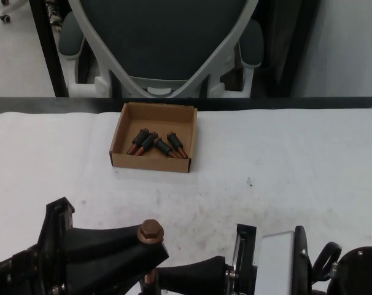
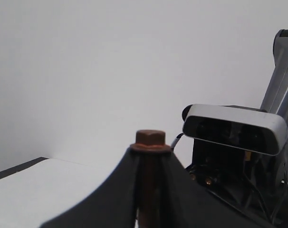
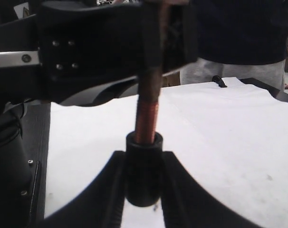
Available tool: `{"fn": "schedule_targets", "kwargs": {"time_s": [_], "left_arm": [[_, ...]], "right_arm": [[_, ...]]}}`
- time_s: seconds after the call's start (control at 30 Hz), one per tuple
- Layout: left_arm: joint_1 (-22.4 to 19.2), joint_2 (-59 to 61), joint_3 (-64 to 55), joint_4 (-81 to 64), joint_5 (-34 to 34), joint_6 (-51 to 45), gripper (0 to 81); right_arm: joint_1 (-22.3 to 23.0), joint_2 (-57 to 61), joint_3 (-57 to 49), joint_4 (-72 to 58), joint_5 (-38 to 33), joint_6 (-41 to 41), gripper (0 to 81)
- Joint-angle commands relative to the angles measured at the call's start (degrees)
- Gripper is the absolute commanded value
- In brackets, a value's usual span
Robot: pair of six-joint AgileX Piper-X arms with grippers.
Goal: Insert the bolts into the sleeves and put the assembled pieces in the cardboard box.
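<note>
High view: at 6 o'clock of the cardboard box (image 1: 150,161), left gripper (image 2: 149,153) pinches the light, likely slick bolt (image 1: 150,232) below its head; right gripper (image 3: 143,159) clamps the stiff sleeve (image 3: 143,175) mid-body.

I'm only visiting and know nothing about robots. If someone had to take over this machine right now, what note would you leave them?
The left gripper: fingers shut on a copper-coloured hex-head metal bolt, held upright with its head on top.
The right gripper: fingers shut on a black cylindrical sleeve directly beneath the bolt.
The bolt's threaded end sits in the sleeve's mouth; most of the shaft is exposed.
Done: four assembled pieces lie in the brown cardboard box farther back on the bench.
Left: push this bolt fully in, then place the piece in the box.
</note>
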Motion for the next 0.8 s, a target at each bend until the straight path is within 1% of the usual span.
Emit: {"fn": "schedule_targets", "kwargs": {"time_s": [0.0, 0.23, 0.43, 0.47, 0.5, 0.57, 0.63, 0.73, 0.77], "left_arm": [[-0.1, 0.1, -0.4, -1.7, 6.7, -0.8, 0.8], [-0.1, 0.1, -0.4, 6.0, 7.2, -0.8, 0.8], [-0.1, 0.1, -0.4, 7.3, 11.1, -0.8, 0.5], [-0.1, 0.1, -0.4, 7.5, 11.3, -0.8, 2.5], [-0.1, 0.1, -0.4, 7.9, 11.2, -0.8, 4.7], [0.0, 0.1, -0.4, 9.1, 11.2, -0.7, 12.7], [0.6, 0.1, -0.4, 10.5, 11.4, -0.6, 22.8], [2.8, 0.1, -0.4, 12.9, 11.5, -1.1, 42.8], [3.8, 0.1, -0.4, 13.6, 11.5, -1.3, 47.7]], "right_arm": [[0.1, -0.7, -0.5, -1.2, 1.2, -0.7, 0.2], [0.1, -2.4, -0.5, -1.2, 2.5, -1.7, 0.2], [0.1, -3.6, -0.5, -1.2, 2.6, -1.7, 0.2], [0.1, -3.7, -0.5, -1.2, 2.7, -1.7, 0.2], [0.1, -3.8, -0.5, -1.2, 2.7, -1.7, 0.2], [0.1, -3.9, -0.5, -1.1, 2.7, -1.7, 0.2], [0.1, -3.9, -0.5, -1.1, 3.4, -1.7, 0.2], [0.1, -3.9, -0.5, -1.1, 5.1, -1.7, 0.2], [0.1, -3.9, -0.5, -1.1, 5.2, -1.7, 0.2]]}}
